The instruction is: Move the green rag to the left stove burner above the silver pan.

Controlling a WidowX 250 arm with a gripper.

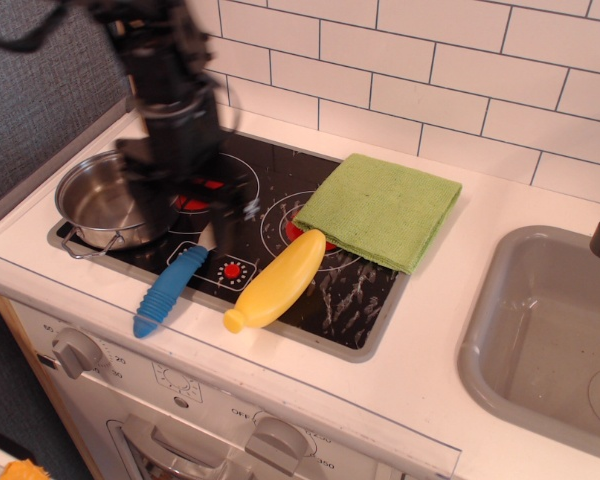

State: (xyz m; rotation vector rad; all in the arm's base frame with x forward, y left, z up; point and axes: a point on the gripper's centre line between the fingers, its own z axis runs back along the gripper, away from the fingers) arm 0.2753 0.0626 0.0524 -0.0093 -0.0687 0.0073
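Observation:
The green rag (380, 208) lies flat at the back right of the black stove top, over part of the right burner. The left stove burner (196, 201) shows as a red patch under my gripper. The silver pan (102, 204) stands at the stove's left end, in front of and left of that burner. My gripper (195, 208) is motion-blurred above the left burner, between pan and rag. Its fingers look spread apart with nothing between them. It is well left of the rag and not touching it.
A blue-handled fork (169, 291) lies at the stove's front left. A yellow banana-like toy (277, 279) lies in front of the rag, touching its near edge. A grey sink (545, 330) is at the right. A white tiled wall (430, 70) runs behind.

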